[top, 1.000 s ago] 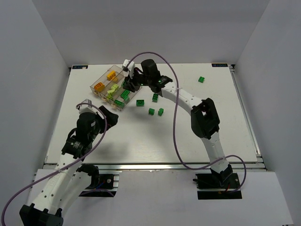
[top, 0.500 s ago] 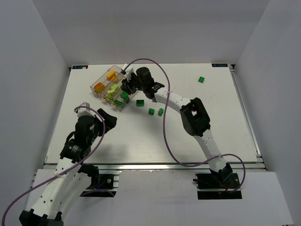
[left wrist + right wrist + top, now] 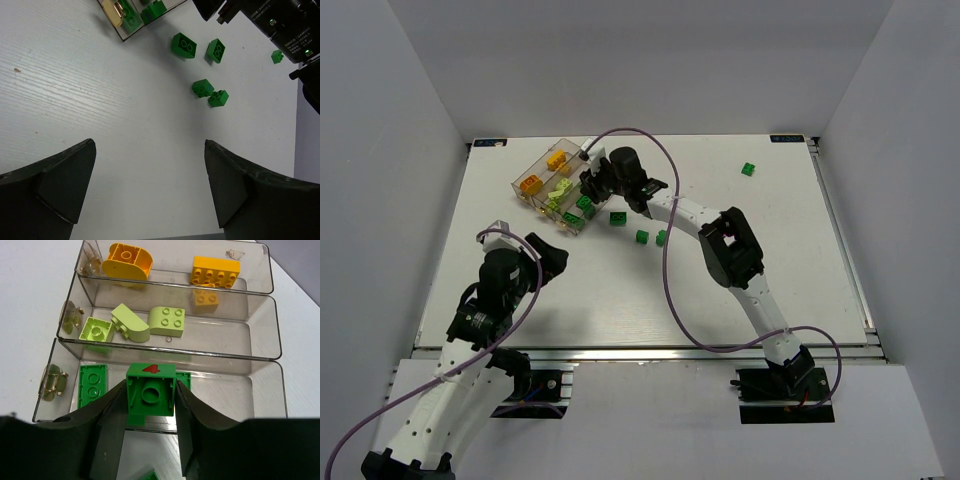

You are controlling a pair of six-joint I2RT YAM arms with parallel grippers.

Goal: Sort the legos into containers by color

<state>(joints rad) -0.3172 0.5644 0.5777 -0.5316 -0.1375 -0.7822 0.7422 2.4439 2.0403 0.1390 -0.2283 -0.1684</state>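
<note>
Worktop (image 3: 770, 280) at the near left is where we find the left pincer (image 3: 150, 170), spread as wide as it goes, holding nothing and hanging above the white surface. Beyond it we see loose dark green legos (image 3: 202, 87) on the worktop: two just beside each other, then two more (image 3: 184, 45) closer to the tray (image 3: 272, 347). Farther on, the right pincer (image 3: 150, 407) is partly closed on a dark green brick (image 3: 150, 387), gripping it by two opposite sides above the tray compartment where other dark green pieces (image 3: 92, 385) lie. The next compartment holds three lime green pieces (image 3: 167, 321), and the far one three yellow-orange pieces (image 3: 215, 270). Far right, a lone green brick (image 3: 748, 168) sits well apart.
</note>
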